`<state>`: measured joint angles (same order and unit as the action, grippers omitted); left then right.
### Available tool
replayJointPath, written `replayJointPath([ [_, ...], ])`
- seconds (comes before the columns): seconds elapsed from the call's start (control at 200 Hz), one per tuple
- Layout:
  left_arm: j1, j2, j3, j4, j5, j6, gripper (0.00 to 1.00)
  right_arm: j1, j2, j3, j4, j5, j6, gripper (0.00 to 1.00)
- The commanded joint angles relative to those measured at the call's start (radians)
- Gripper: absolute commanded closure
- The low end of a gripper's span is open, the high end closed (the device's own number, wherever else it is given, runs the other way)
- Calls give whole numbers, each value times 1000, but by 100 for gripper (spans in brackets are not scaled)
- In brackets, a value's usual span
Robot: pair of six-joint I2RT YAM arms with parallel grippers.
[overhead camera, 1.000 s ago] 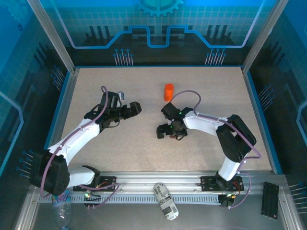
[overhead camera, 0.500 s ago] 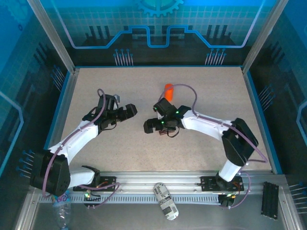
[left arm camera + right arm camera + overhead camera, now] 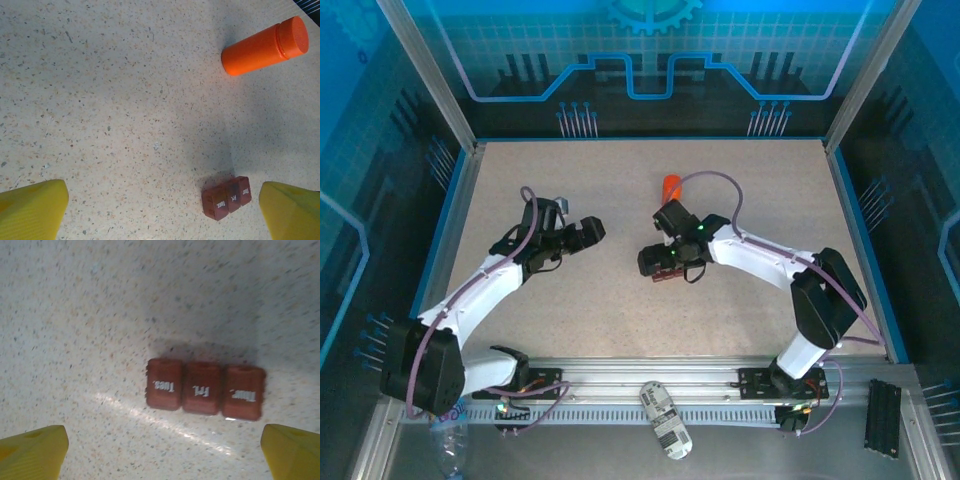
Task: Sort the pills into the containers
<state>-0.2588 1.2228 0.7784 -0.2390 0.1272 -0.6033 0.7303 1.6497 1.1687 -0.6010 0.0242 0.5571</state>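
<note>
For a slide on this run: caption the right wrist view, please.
Open right gripper over a red-brown pill box, three day-labelled lids shut, lying on the speckled table.

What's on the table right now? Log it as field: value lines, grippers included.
pill box: red-brown, three cells labelled Tues., Fri., Thur., lids shut, flat on the table
bottle: orange, cap on, apart from the pill box
left gripper: open, empty
right gripper: open, empty, above the pill box
</note>
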Motion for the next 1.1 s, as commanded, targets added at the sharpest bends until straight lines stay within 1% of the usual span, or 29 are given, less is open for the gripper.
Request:
replayJointPath([
  [0.0, 10, -22, -19, -16, -19, -6, 1, 40, 9, -44, 53, -89, 24, 0],
  [0.225, 22, -20, -7, -14, -6, 1, 1, 119, 75, -73, 114, -110, 71, 0],
  [0.4, 23, -8, -5, -18, 0, -11, 1, 135, 139, -42, 130, -99, 76, 0],
  [0.575, 23, -11, -5, -23, 5, -20, 1, 118, 176, 6, 139, -90, 68, 0],
  [0.83, 23, -29, -2, -44, 3, -21, 1, 67, 230, 82, 150, -107, 58, 0],
  [0.981, 23, -39, -5, -48, 3, -23, 1, 26, 259, 118, 179, -154, 75, 0],
  [1.096, 22, -46, -9, -45, 6, -27, 1, 13, 245, 155, 177, -181, 60, 0],
])
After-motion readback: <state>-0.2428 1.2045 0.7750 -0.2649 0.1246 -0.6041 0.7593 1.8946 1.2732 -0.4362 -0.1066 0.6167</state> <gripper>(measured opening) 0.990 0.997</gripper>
